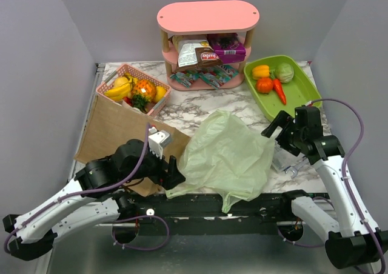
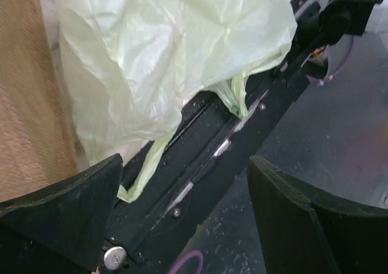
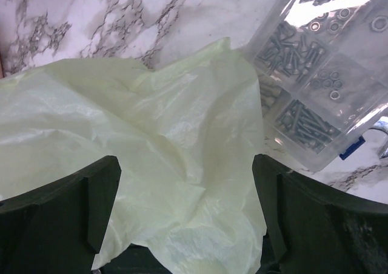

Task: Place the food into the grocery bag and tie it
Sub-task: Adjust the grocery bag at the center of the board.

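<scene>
My left gripper (image 2: 185,177) and right gripper (image 3: 185,168) both stand wide, holding nothing. The grocery bag (image 1: 225,153) lies crumpled just ahead of my left fingers and beneath my right; the food (image 1: 265,85) is well beyond. Best pinch one handle loop (image 2: 238,98) cleanly, a single layer.

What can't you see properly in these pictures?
Grocery bag, top view: crumpled plastic hides its opening and any contents.
Clear screw box, right wrist view: the bag overlaps one side, the picture edge cuts the rest.
Brown paper bag, top view: the left arm covers its near end.
Lowest packets on the pink shelf, top view: too small to read.
</scene>
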Robot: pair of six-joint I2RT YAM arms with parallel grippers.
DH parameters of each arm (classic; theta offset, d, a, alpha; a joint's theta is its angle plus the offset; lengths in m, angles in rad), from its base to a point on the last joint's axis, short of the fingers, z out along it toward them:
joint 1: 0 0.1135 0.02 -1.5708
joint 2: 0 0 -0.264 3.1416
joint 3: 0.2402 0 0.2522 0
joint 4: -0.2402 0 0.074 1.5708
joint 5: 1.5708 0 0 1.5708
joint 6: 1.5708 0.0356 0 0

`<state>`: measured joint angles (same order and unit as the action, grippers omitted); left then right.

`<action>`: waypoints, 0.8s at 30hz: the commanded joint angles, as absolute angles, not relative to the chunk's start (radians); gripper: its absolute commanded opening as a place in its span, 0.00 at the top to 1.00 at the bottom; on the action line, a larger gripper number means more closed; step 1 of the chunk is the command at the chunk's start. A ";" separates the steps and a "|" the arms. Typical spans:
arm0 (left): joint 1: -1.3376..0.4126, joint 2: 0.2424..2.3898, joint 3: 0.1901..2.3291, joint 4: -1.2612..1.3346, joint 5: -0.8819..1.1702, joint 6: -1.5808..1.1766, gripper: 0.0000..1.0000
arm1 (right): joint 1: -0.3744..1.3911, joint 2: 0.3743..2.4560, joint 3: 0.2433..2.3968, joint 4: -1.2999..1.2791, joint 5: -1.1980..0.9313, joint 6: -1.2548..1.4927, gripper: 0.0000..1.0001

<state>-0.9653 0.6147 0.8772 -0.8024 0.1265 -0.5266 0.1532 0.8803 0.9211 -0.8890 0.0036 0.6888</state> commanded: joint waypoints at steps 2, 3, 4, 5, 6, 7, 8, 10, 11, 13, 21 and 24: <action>-1.098 0.624 0.800 -0.754 0.018 -0.654 0.16 | 0.151 0.872 0.867 -0.895 0.049 0.773 0.00; -1.132 0.642 0.792 -0.753 -0.015 -0.664 0.16 | 0.151 0.875 0.839 -0.877 0.016 0.781 0.00; -1.167 0.665 0.786 -0.755 -0.052 -0.671 0.15 | 0.152 0.879 0.816 -0.861 -0.008 0.789 0.00; -1.193 0.688 0.784 -0.757 -0.077 -0.680 0.14 | 0.152 0.887 0.792 -0.851 -0.039 0.795 0.00; -1.220 0.718 0.784 -0.766 -0.111 -0.688 0.12 | 0.152 0.894 0.773 -0.842 -0.049 0.799 0.00; -1.243 0.748 0.789 -0.785 -0.144 -0.699 0.08 | 0.152 0.899 0.756 -0.834 -0.058 0.796 0.00; -1.260 0.790 0.793 -0.801 -0.178 -0.713 0.05 | 0.151 0.903 0.744 -0.825 -0.060 0.794 0.00; -1.286 0.866 0.808 -0.836 -0.220 -0.728 0.02 | 0.152 0.907 0.729 -0.813 -0.060 0.791 0.00; -1.298 0.899 0.815 -0.844 -0.231 -0.732 0.02 | 0.152 0.907 0.727 -0.805 -0.069 0.790 0.00; -1.319 0.963 0.821 -0.850 -0.246 -0.737 0.02 | 0.151 0.908 0.721 -0.786 -0.082 0.790 0.01; -1.351 1.066 0.750 -0.789 -0.244 -0.771 0.09 | 0.151 0.931 0.694 -0.707 -0.152 0.782 0.11; -1.377 1.058 0.743 -0.774 -0.227 -0.779 0.10 | 0.152 0.940 0.702 -0.682 -0.158 0.779 0.12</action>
